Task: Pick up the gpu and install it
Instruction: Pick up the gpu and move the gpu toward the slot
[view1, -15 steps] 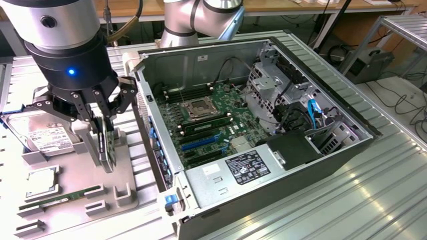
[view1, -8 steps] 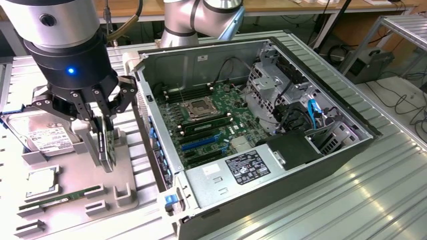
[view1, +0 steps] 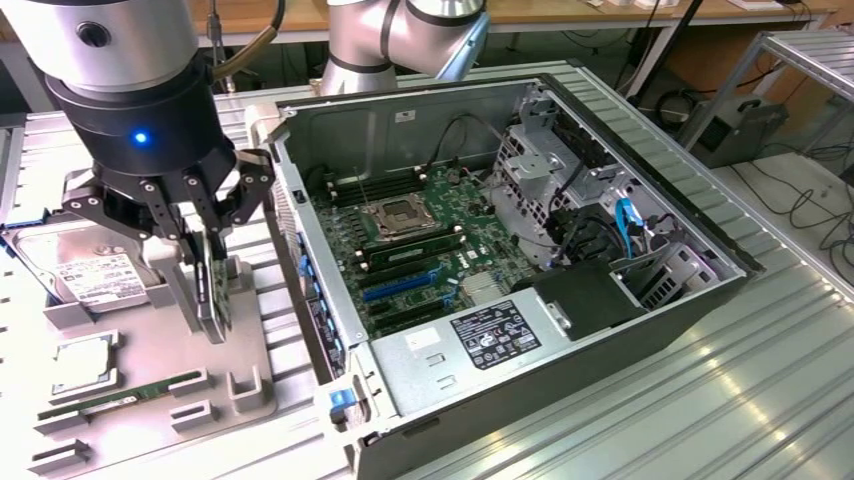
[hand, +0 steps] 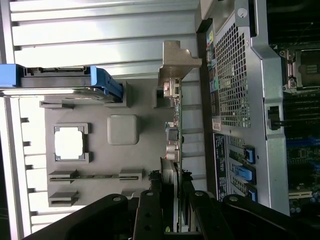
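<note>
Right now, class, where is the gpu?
On the exterior view's left, the gpu hangs on edge in the hand's grip above the grey parts holder, between the hard drive and the open computer case.

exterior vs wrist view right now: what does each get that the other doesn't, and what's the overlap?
Exterior view adds: power supply, drive cage and blue cable inside the PC case. Wrist view adds: the case's vented rear face from outside, and the silver bracket on the gpu. Both: gripper at the gpu held on edge above the grey tray, plus hard drive, CPU, RAM stick and CPU socket.
</note>
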